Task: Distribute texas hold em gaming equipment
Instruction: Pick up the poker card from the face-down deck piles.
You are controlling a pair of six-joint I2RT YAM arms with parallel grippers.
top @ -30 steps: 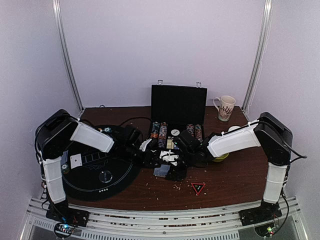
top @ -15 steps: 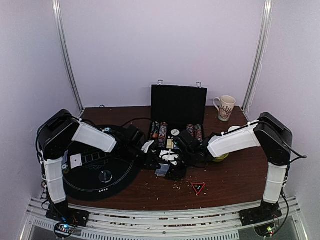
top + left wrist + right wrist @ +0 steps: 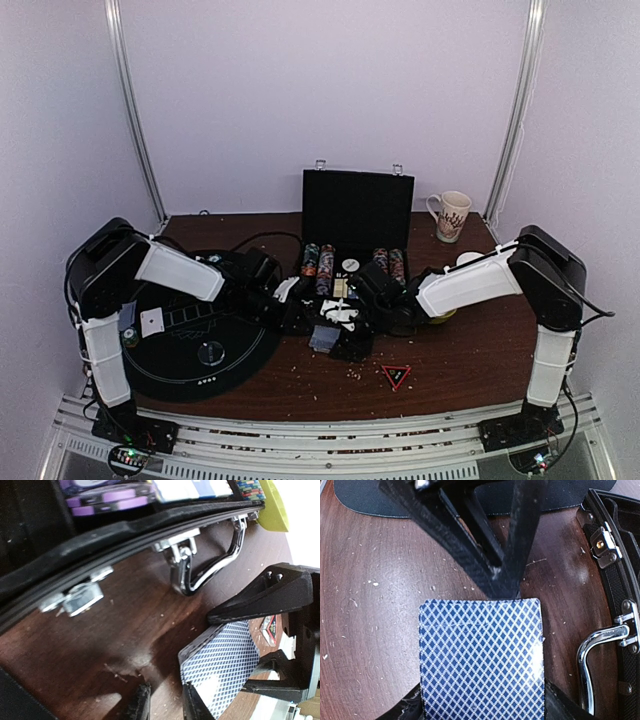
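The blue diamond-backed deck of cards (image 3: 480,660) is clamped at its sides in my right gripper (image 3: 482,705), low over the table in front of the case. It also shows in the top view (image 3: 325,340) and the left wrist view (image 3: 220,665). My left gripper (image 3: 165,705) faces it with jaws a little apart and only bare wood between them; one fingertip (image 3: 192,702) is at the deck's corner. Rows of poker chips (image 3: 320,262) lie in the open black case (image 3: 355,210). A clear disc (image 3: 210,351) and one card (image 3: 152,321) lie on the black round mat (image 3: 180,370).
The case's chrome handle (image 3: 215,565) and latches sit just behind both grippers. A yellow-green bowl (image 3: 441,315) is under the right arm. A patterned mug (image 3: 450,215) stands at back right. A red triangle (image 3: 396,376) lies in front; crumbs dot the wood.
The left arm has shifted slightly to the left. The right gripper and the deck have stayed almost in place.
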